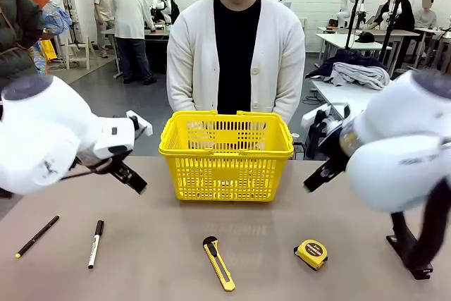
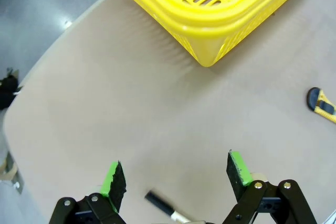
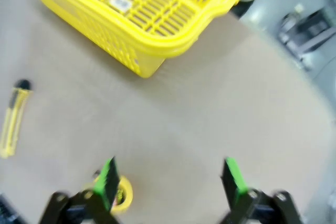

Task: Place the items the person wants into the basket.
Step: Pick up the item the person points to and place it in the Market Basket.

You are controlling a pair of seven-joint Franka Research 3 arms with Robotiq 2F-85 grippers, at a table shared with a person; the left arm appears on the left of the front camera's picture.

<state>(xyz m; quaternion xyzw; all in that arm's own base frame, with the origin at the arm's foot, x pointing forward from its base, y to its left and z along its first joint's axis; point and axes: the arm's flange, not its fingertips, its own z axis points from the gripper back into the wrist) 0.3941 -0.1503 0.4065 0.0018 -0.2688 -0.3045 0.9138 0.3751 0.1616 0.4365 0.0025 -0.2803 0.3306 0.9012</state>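
Note:
The yellow lattice basket [image 1: 225, 156] stands at the table's far middle, with the person [image 1: 236, 61] in a white cardigan right behind it. Along the front lie a slim black pen [image 1: 36, 236], a white marker [image 1: 95, 243] with a black cap, and a yellow utility knife [image 1: 219, 263]. My left gripper [image 1: 135, 182] hovers open left of the basket; between its fingers the left wrist view shows the marker's black cap [image 2: 157, 203] below. My right gripper [image 1: 312, 181] hangs open right of the basket, holding nothing, with the knife [image 3: 13, 119] off to its side.
A round yellow tape measure [image 1: 311, 254] lies front right, also seen under the right gripper's finger [image 3: 107, 179]. A black stapler [image 1: 409, 248] sits at the right edge. Bare tabletop [image 1: 155, 230] runs between the items and the basket.

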